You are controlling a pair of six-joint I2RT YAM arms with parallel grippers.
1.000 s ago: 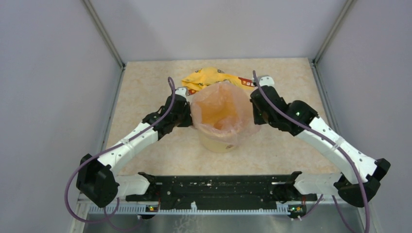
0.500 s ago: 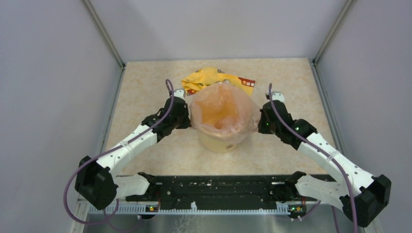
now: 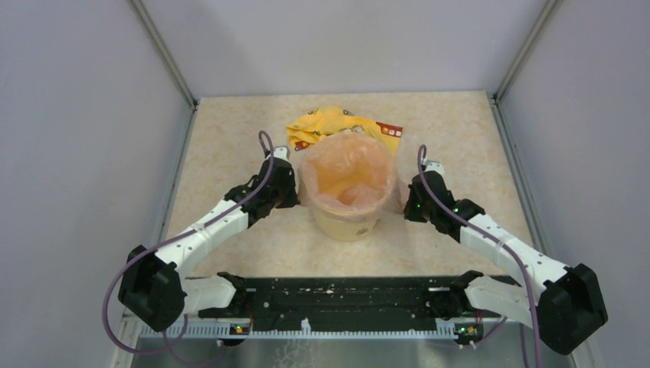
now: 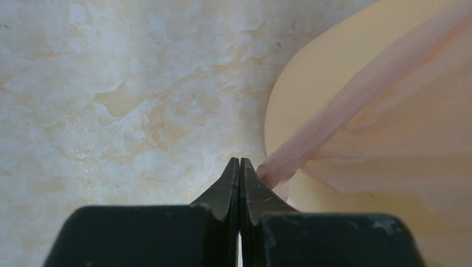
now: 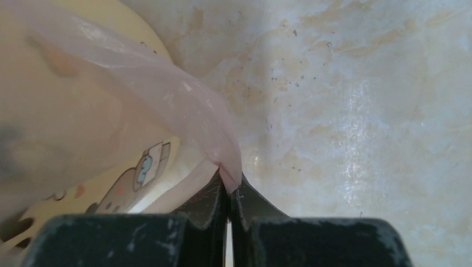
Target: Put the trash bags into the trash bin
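Bright, even light; faint glare on the table [image 5: 356, 167].

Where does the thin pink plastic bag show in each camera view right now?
Top external: thin translucent pink plastic bag at centre, lining the mouth of the small round pale yellow bin.
Left wrist: bag fills the right side, its edge pinched in the left claw.
Right wrist: bag at upper left, its edge pinched in the right claw.
Shared landmark: the bin, under the bag in every view.
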